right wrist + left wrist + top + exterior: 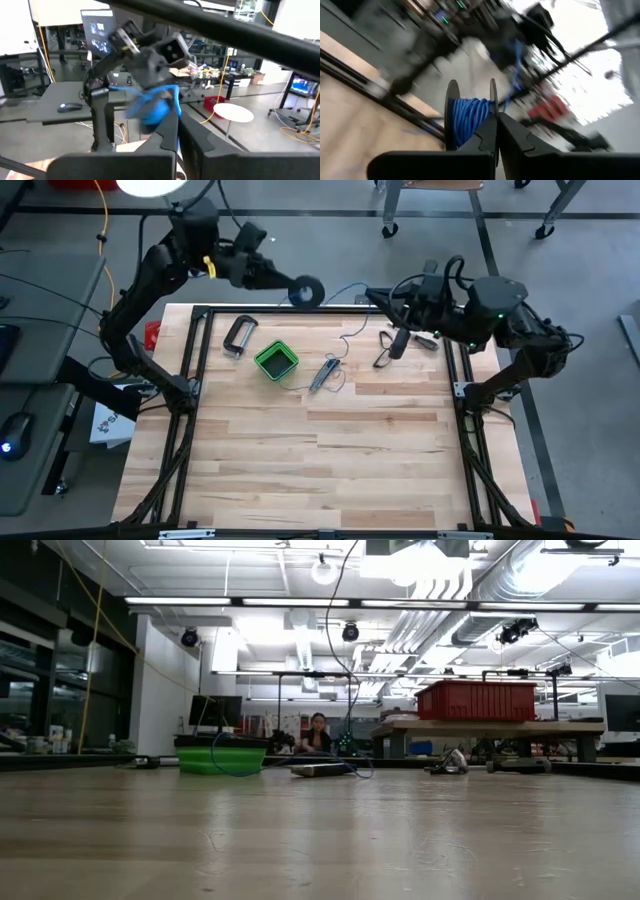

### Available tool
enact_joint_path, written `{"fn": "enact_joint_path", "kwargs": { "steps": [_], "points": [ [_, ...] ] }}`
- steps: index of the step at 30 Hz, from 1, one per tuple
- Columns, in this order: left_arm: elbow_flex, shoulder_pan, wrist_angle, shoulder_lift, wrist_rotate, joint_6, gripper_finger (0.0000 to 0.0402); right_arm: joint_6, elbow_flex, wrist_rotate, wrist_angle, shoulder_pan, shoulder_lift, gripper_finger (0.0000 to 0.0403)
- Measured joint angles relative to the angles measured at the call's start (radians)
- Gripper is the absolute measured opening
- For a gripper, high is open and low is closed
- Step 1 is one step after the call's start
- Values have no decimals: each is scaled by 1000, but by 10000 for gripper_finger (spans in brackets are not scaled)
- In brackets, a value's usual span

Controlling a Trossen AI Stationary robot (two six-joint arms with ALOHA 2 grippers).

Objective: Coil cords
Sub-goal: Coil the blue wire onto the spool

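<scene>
**Winding in progress: spool held aloft, wire fed from the right**

The left gripper [290,284] hangs beyond the table's far edge, at about 12 o'clock from the table's middle, its fingers closed on the small dark spool [308,290]. The left wrist view shows the spool [470,117] clamped by one flange, with blue wire [469,114] already wrapped between its two discs.

The right gripper [378,298] sits near the far rail at about 1 o'clock, jaws pressed together. In its wrist view the wire [172,102] runs down into the shut fingertips, so it appears to be pinching the strand; the spool [150,111] and the left gripper [155,60] are blurred just ahead of it.

From the spool the thin blue-grey wire [340,288] crosses toward the right gripper, then drops onto the table and wanders back in loose loops [352,335] toward a small grey tool [323,374] just right of the green box [276,360]. A black clamp [238,336] lies at the box's 10 o'clock.

My reading: coiling is under way but well short of done, since a good length of slack is lying on the wood. The next move calls for another turn around the spool while the right fingers keep light tension, letting wire slide through rather than yanking it. The risk is the slack snagging on the grey tool or the box as it is drawn up.
</scene>
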Motion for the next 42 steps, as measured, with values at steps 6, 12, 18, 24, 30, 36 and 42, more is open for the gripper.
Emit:
{"fn": "enact_joint_path", "kwargs": {
  "steps": [6, 12, 18, 24, 30, 36, 42],
  "points": [
    [0, -120, 17, 33, 83, -85, 1, -14, 0, -26, -3, -17, 5, 0],
    [0, -219, 237, 82, 115, -209, 1, 26, 0, -139, 5, -62, 20, 0],
    [0, -245, 420, 111, 122, -314, 1, 14, 0, -144, 21, -65, 24, 0],
    [0, -226, 411, 108, 132, -301, 1, -56, 0, -134, 111, -41, 21, 0],
    [0, -178, 412, 105, 130, -270, 1, -108, 0, -127, 147, -7, 16, 0],
    [0, -130, 431, 89, 127, -291, 1, -130, 0, -101, 157, 10, -3, 0],
    [0, -150, 427, 87, 147, -329, 1, -134, 0, -76, 176, -1, -12, 0]
  ]
}}
